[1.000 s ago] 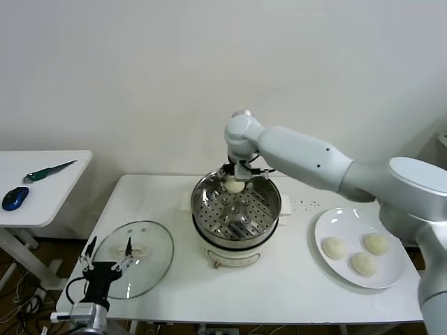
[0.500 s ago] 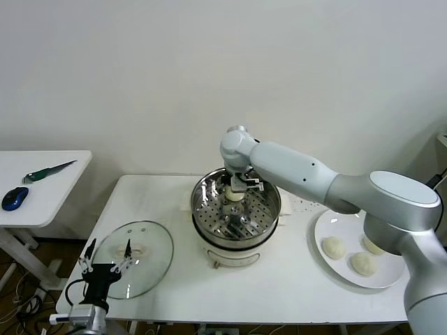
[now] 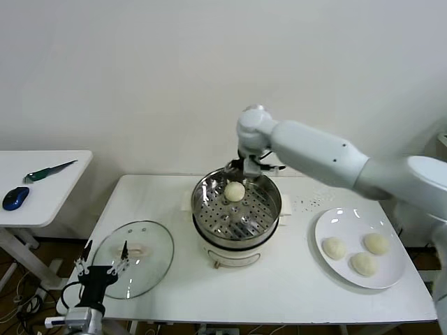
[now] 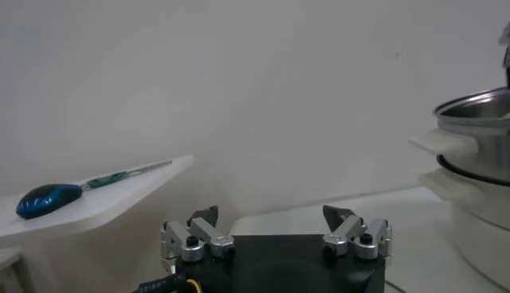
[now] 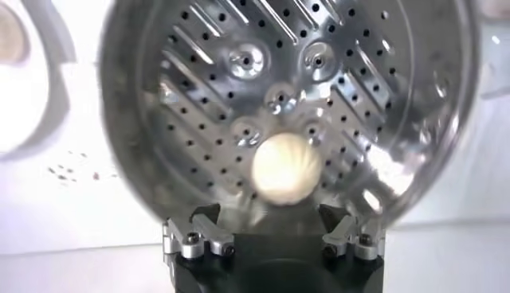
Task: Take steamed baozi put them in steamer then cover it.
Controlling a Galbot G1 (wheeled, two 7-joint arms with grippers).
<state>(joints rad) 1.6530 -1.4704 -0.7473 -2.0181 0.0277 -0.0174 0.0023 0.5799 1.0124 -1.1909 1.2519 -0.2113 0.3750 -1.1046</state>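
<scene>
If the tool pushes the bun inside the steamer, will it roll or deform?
The steamed baozi looks round and smooth, so it would probably roll across the steamer floor. It seems like soft dough, so a firm push likely dents it.

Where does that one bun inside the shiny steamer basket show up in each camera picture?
Head view: the bun lies at the basket's far side, just below the right gripper.
Right wrist view: the bun is near centre, beyond the open fingers.
Left wrist view: not visible.
Shared landmark: the steamer.
</scene>
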